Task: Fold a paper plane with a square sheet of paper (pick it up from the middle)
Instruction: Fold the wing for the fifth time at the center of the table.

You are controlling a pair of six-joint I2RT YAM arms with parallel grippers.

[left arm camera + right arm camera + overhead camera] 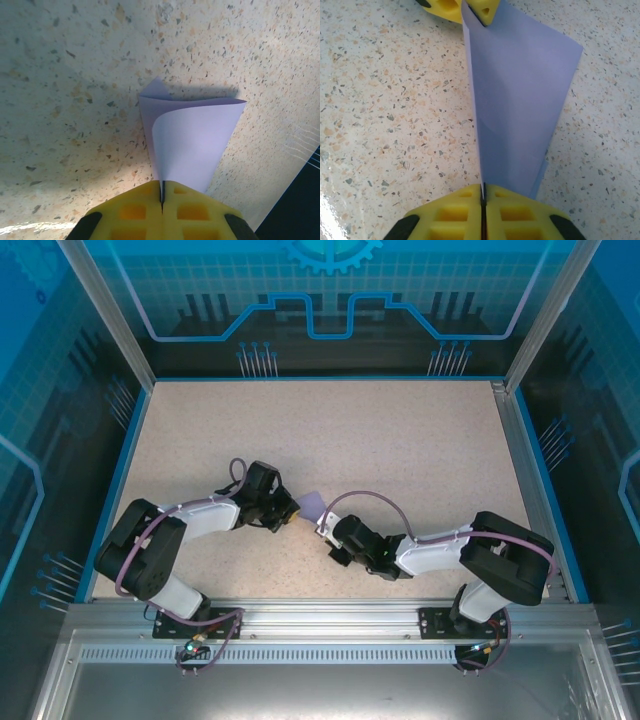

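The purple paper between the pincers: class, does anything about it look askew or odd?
Yes. The folded paper is pinched by the left pincer and the right pincer, but its layers do not match: in the left wrist view the upper flap bows open, and a corner of the under layer pokes out behind it.
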